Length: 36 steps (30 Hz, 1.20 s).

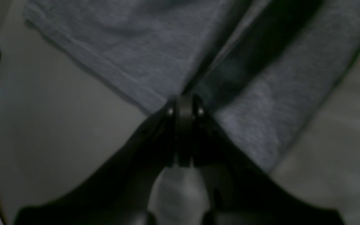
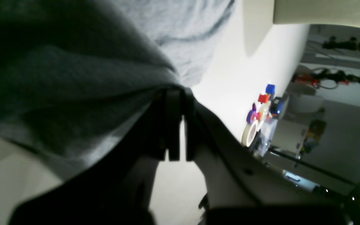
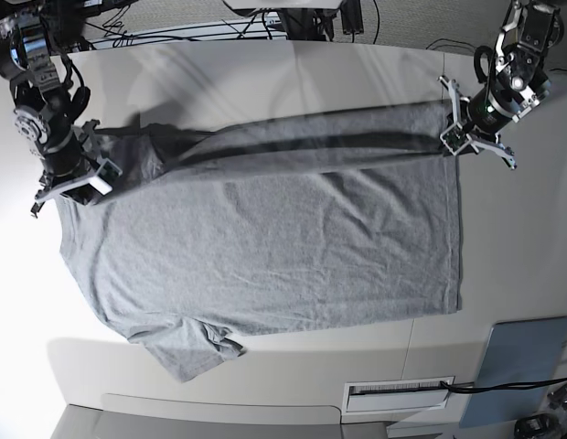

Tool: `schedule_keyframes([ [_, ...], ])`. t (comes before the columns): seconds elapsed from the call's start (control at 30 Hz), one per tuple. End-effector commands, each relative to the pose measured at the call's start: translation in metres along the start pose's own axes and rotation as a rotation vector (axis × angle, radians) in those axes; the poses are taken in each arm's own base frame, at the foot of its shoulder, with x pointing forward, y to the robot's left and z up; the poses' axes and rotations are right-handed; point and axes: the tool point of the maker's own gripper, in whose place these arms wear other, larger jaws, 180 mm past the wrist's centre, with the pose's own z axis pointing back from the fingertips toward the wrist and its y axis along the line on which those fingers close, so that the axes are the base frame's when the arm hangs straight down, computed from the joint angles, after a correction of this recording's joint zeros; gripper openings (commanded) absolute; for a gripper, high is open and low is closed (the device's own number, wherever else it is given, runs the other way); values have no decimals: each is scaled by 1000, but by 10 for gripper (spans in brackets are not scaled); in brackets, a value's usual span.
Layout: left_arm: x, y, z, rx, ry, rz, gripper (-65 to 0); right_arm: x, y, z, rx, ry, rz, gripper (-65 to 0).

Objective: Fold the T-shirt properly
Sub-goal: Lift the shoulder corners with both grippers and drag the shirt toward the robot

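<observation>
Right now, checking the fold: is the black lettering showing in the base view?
No: the T-shirt shows only plain grey cloth there.

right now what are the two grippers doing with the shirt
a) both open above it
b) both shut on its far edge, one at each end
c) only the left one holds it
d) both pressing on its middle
b: in the base view the left gripper and right gripper each pinch an end of the shirt along its far edge, lifted into a taut band.
</observation>
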Motion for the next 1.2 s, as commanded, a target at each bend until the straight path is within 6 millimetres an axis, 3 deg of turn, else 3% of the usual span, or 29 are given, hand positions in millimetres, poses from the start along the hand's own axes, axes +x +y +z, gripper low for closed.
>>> schedule_keyframes([
  [0.0,10,13,1,33,-31,-8,-650,0,-14,-2,-34,0,19,-650],
  [0.13,16,12,-8,17,-49,-2,-650,5,-13,-14,-21,-4,28,-650],
  [0.4,23,15,-28,15,-61,21,-650,18,-36,-21,-72,-29,32,-650],
  [0.57,26,28,-32,38,-65,18,-650,21,-34,-21,-62,-45,18,-650],
  [0.97,25,26,-32,36,-61,19,-650,18,-36,-21,-67,-24,16,-650],
  [1.0,25,26,-32,35,-61,19,-650,17,-37,-21,-68,-23,16,-599],
  [1.1,25,26,-32,35,-61,19,-479,18,-37,-21,-68,-24,16,-437],
  [1.17,25,27,-32,36,-60,19,-407,18,-38,-21,-71,-22,15,-391],
])
